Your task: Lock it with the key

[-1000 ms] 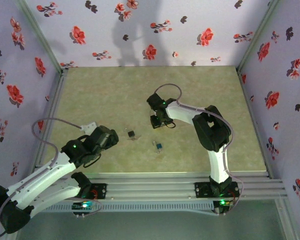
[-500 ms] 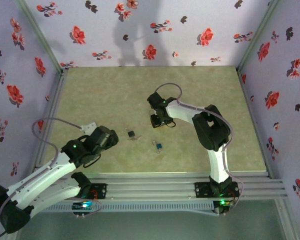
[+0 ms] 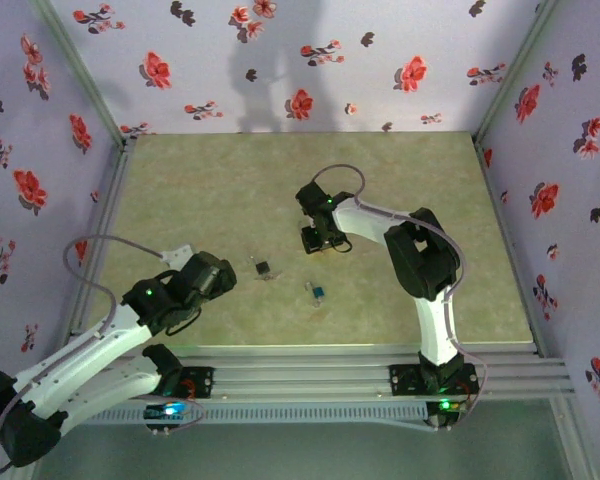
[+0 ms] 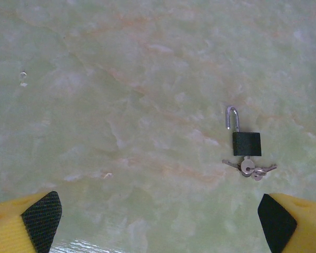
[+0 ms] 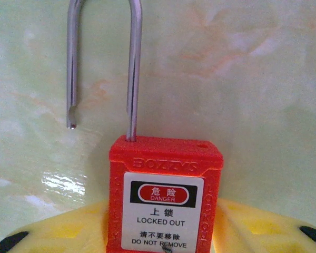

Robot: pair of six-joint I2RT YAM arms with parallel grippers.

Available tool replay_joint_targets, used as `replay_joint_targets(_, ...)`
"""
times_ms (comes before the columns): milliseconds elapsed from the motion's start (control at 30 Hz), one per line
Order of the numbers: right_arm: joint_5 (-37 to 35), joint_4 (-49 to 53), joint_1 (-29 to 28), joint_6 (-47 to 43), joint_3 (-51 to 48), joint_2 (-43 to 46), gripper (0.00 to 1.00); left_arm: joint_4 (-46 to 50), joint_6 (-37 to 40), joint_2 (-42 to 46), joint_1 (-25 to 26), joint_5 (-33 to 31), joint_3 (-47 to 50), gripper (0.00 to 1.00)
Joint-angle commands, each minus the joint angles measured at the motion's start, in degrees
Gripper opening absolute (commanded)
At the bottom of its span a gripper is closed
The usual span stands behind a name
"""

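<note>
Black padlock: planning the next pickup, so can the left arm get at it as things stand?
Probably yes. The black padlock lies on the bare table ahead of the open left end effector, a little to one side, with nothing between them.

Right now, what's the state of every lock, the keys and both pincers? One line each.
left pincer: open, empty
right pincer: half open around the red padlock
red padlock: shackle open, free leg out of the body
black padlock: shackle open, flat on the table
keys: at the black padlock's base; inserted or not, cannot tell
small blue object: on the table, too small to tell
</note>
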State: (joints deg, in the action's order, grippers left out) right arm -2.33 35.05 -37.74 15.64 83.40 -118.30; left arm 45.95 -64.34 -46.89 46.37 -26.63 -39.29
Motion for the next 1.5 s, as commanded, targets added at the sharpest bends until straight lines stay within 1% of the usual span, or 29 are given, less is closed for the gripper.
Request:
replay_joint_targets(0, -3.9, -7.3, 1.7, 1.0, 2.2, -3.4, 0.49, 2.1, 0.7, -0.1, 0.6, -2.5, -1.8, 1.0)
replay_joint_targets(67, -4.9, -7.1, 1.7, 1.3, 2.6, -3.9, 0.49, 2.0, 0.6, -0.4, 0.6, -2.5, -2.0, 1.0)
replay_joint_targets(200, -4.6, -6.5, 1.9, 1.2, 3.5, -5.2, 0.46, 2.3, 0.8, -0.7, 0.6, -2.5, -2.3, 1.0)
replay_joint_targets(367, -5.4, -5.9, 1.9, 0.4, 3.2, -5.1, 0.37, 2.5, 0.5, -0.5, 0.7, -2.4, -2.1, 1.0)
replay_joint_targets(533, -4.5, -6.1, 1.9, 0.0, 1.1, -2.3, 0.24, 2.7, 0.2, -0.2, 1.0, -2.4, -2.3, 1.0)
replay_joint_targets(767, -2.6, -7.5, 0.6, -0.7, -4.3, 6.9, 0.0, 2.1, -0.7, -0.2, 2.7, -2.2, -3.3, 1.0)
replay_joint_targets(900, -1.6, -8.2, -1.2, -1.1, -7.9, 13.6, 0.0, 1.2, -1.3, -0.7, 4.5, -1.9, -4.5, 1.0)
replay_joint_targets(1067, 4.4, -9.7, -2.7, -0.4, -13.1, 21.2, 0.0, -0.4, -2.7, -0.8, 7.4, -1.6, -6.0, 1.0)
replay_joint_targets(1167, 9.2, -11.8, -3.9, -0.3, -17.3, 25.7, 0.0, -1.1, -3.7, -1.0, 9.4, -1.6, -7.1, 1.0)
replay_joint_targets(1300, 18.4, -15.5, -5.1, 0.4, -23.2, 31.9, 0.0, -2.3, -6.1, -0.7, 11.8, -1.6, -8.1, 1.0)
replay_joint_targets(1467, 26.9, -19.3, -6.7, 1.1, -28.6, 37.7, 0.0, -5.6, -9.6, -0.8, 14.1, -1.6, -8.1, 1.0)
